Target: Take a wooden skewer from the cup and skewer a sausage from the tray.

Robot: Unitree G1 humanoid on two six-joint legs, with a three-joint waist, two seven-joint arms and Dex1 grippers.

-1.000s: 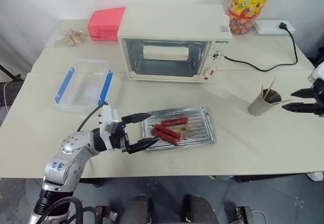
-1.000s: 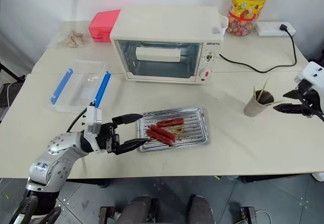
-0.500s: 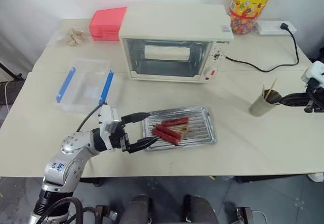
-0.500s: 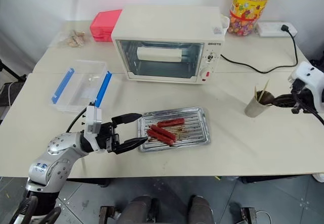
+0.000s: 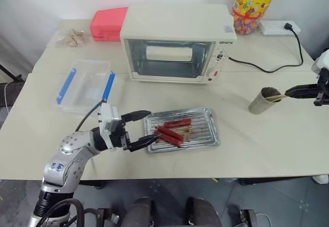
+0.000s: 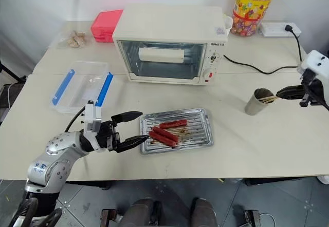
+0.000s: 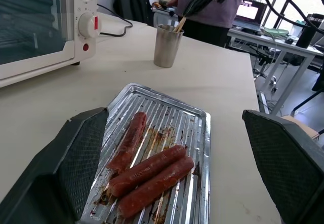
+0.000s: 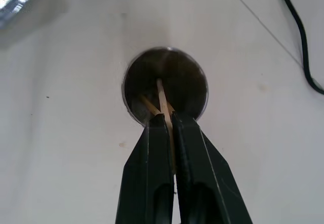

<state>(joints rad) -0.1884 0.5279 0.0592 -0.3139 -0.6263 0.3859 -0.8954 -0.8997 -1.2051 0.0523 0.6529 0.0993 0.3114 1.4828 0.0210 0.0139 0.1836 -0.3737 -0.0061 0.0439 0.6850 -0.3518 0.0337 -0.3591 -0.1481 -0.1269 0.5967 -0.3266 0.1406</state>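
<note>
the right gripper (image 8: 167,118) is clamped on a thin pale wooden skewer (image 8: 161,95) whose lower end sits inside the small grey metal cup (image 6: 255,101) at the table's right side. the left gripper (image 6: 138,128) hovers with fingers wide apart at the left edge of the shallow silver ridged tray (image 6: 200,133), which holds three red sausages (image 6: 165,133).

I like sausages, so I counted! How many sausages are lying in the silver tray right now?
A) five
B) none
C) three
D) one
C: three red sausages lie on the ridged bottom of the tray, two side by side and one slightly apart.
</note>
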